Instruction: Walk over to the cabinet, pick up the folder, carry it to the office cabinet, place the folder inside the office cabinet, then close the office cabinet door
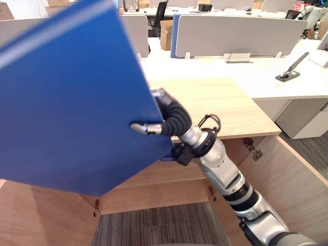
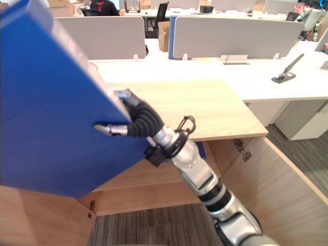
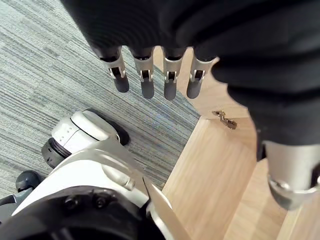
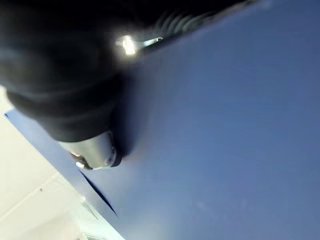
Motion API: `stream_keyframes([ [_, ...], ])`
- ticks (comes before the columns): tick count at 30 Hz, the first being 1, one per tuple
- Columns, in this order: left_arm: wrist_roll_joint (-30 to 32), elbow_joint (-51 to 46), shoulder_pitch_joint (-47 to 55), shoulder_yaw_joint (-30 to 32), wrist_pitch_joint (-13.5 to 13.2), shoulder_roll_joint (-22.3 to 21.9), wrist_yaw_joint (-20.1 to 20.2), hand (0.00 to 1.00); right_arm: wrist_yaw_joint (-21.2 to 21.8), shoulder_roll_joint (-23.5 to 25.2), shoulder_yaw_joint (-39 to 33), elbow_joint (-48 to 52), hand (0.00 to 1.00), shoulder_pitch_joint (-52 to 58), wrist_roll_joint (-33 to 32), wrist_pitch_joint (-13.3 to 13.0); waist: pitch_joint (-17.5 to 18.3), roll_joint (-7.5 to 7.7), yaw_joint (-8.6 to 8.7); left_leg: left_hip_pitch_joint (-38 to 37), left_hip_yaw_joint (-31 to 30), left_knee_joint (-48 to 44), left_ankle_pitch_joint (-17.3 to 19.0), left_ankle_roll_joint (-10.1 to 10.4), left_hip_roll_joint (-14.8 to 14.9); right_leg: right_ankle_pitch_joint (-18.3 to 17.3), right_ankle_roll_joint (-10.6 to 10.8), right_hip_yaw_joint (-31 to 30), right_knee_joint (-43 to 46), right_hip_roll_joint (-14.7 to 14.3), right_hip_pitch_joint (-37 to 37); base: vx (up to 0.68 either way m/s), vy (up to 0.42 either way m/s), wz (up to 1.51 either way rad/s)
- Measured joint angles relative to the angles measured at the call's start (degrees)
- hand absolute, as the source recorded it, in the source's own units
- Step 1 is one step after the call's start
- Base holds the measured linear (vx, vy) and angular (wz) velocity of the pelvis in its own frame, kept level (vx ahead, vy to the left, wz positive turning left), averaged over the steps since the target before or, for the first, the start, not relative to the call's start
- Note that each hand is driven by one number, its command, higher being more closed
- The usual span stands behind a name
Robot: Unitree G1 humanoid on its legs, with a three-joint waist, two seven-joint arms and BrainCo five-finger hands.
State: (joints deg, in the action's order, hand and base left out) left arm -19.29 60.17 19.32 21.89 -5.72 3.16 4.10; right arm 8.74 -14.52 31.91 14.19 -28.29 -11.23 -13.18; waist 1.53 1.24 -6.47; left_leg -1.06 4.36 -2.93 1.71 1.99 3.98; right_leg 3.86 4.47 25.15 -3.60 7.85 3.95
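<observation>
The large flat blue plastic folder (image 1: pixel 72 102) is up in the air, tilted, in front of the head camera and above the left part of the low light-wood office cabinet (image 1: pixel 220 102). It touches neither the cabinet's top nor anything inside. The right hand (image 1: pixel 171 117) pinches it at its right edge: the thumb (image 4: pixel 95 150) lies pressed on the near blue face, and the fingers wrap round the edge to the far side, where they are mostly hidden. The right arm reaches up from the lower right, across the cabinet's open front. Both wooden doors stand swung out, the right door (image 1: pixel 292 189) beside the arm and the left door (image 1: pixel 36 215) below the folder, with grey striped carpet (image 1: pixel 159 225) between them. The left hand (image 3: pixel 170 70) hangs low over that carpet, just beside a wooden door panel (image 3: pixel 210 170), its fingers straight, spread in a loose row and holding nothing. Behind the cabinet runs a white desk (image 1: pixel 256 72) with grey partition screens (image 1: pixel 236 33). A dark hinged object (image 1: pixel 292 69), possibly a stapler, lies on it.
</observation>
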Motion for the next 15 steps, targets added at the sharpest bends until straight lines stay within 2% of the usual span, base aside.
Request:
stream_keyframes([
  [2,-2.58,0.01,0.06,1.12,-0.20,-0.81,-0.13,0.00,-0.19,-0.17,1.33,-0.84,1.00,0.77,3.88,0.02,-0.31,0.12,0.01,0.01,-0.39,0.50,-0.31,-0.04,-0.09,0.00,0.00,0.31,-0.09,-0.06,0.29,0.01,0.017,0.08],
  [6,-4.13,0.01,0.03,1.06,-0.41,-0.83,-0.14,0.00,-0.53,-0.50,1.96,-1.21,1.00,0.80,5.94,0.02,-0.71,0.50,0.01,-0.02,-1.33,0.54,-0.45,-0.13,-0.34,0.01,0.01,1.26,-0.55,-0.20,1.10,0.02,0.019,0.12],
  [8,-4.78,0.00,0.01,0.99,-0.47,-0.81,-0.14,0.00,-1.63,-0.61,4.46,-1.80,1.00,0.63,6.79,-0.15,-0.91,0.67,-0.04,0.01,-1.37,0.55,-0.45,-0.13,-0.38,0.01,0.01,1.27,-0.59,-0.17,1.10,0.00,0.033,0.01],
  [10,-5.27,-0.04,-0.09,0.80,-0.62,-0.68,-0.15,0.00,-2.95,-1.19,12.19,-6.55,1.00,0.37,15.66,-2.06,-0.94,0.77,0.02,0.00,-1.37,0.56,-0.45,-0.13,-0.39,0.00,0.01,1.27,-0.61,-0.15,1.11,-0.01,0.036,0.00],
  [11,-5.28,-0.07,-0.21,0.70,-0.82,-0.66,-0.15,0.00,-2.79,-1.33,14.45,-8.41,1.00,0.36,17.84,-2.15,-0.97,0.82,0.00,0.00,-1.38,0.56,-0.45,-0.13,-0.39,0.00,0.01,1.27,-0.61,-0.15,1.11,-0.03,0.049,0.01],
  [12,-5.32,-0.09,-0.77,-0.10,-1.34,-0.39,-0.15,0.00,-1.53,-2.35,21.59,-14.81,1.00,0.48,24.40,-2.15,-1.11,1.05,-0.30,0.03,-1.44,0.56,-0.44,-0.13,-0.39,0.00,0.01,1.27,-0.56,-0.14,1.09,-0.02,0.034,0.01],
  [13,-5.34,-0.09,-0.86,-0.25,-1.43,-0.33,-0.15,0.00,-1.23,-2.52,22.58,-15.90,1.00,0.51,25.14,-2.15,-1.14,1.10,-0.42,0.03,-1.45,0.56,-0.44,-0.13,-0.39,0.00,0.01,1.27,-0.55,-0.14,1.08,-0.03,0.036,0.02],
  [15,-5.38,-0.22,-1.45,-0.59,-1.65,-0.09,-0.15,0.00,1.47,-3.37,26.83,-24.12,1.00,1.92,29.50,-2.13,-1.71,1.42,-1.07,0.00,-1.60,0.60,-0.47,-0.18,-0.47,0.00,0.02,1.39,-0.44,-0.07,1.02,-0.03,0.038,0.03],
])
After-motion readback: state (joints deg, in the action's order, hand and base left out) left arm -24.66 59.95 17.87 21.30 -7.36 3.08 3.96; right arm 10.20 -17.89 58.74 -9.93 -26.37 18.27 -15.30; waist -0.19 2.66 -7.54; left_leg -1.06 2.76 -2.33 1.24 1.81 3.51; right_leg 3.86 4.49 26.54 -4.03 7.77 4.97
